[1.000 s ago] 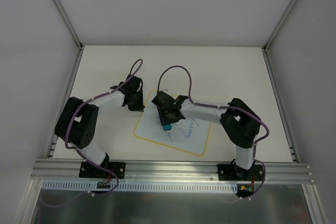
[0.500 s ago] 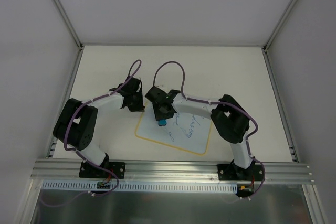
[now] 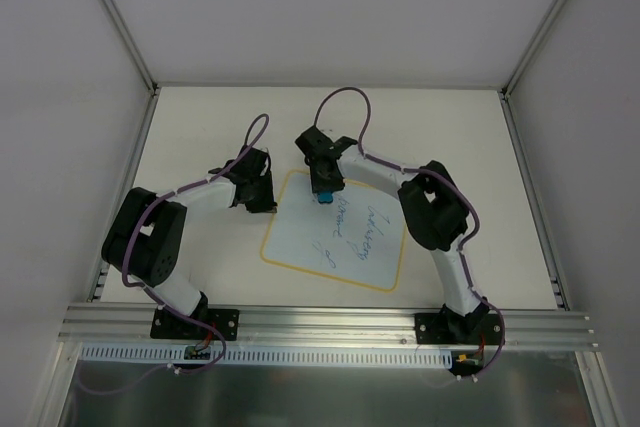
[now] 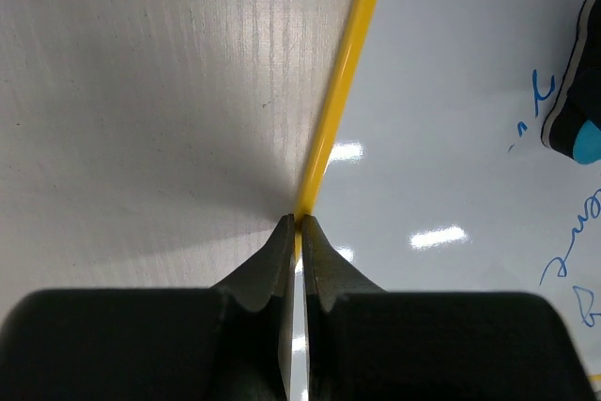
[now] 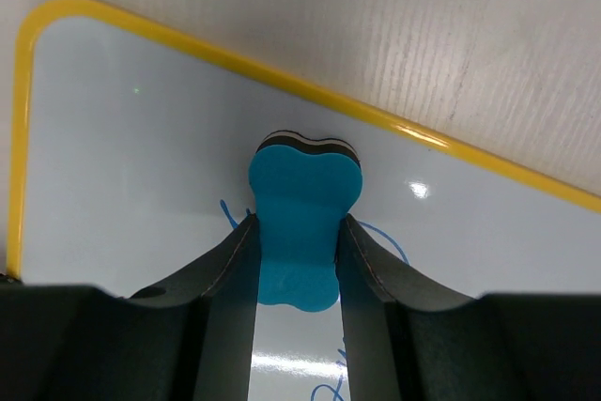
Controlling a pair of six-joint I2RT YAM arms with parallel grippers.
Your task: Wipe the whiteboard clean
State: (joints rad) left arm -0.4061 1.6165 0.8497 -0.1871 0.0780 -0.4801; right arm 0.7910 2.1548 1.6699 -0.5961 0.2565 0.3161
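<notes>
The whiteboard [image 3: 335, 237] lies flat mid-table, pale with a yellow border and blue handwriting on its middle and right. My right gripper [image 3: 324, 190] is shut on the blue eraser [image 3: 325, 198] and presses it on the board near the far edge; in the right wrist view the eraser [image 5: 299, 223] sits between my fingers [image 5: 230, 274], just below the yellow border [image 5: 376, 115]. My left gripper [image 3: 262, 202] is shut and pins the board's left edge; in the left wrist view its tips [image 4: 299, 224] meet on the yellow border [image 4: 343, 72].
Grey walls enclose the cream table [image 3: 200, 127] on three sides. A metal rail [image 3: 330, 322] with both arm bases runs along the near edge. Purple cables loop above each wrist.
My right gripper has carried the eraser from the board's left middle up towards its far edge. The writing around the board's middle is still there. The left gripper has not moved.
</notes>
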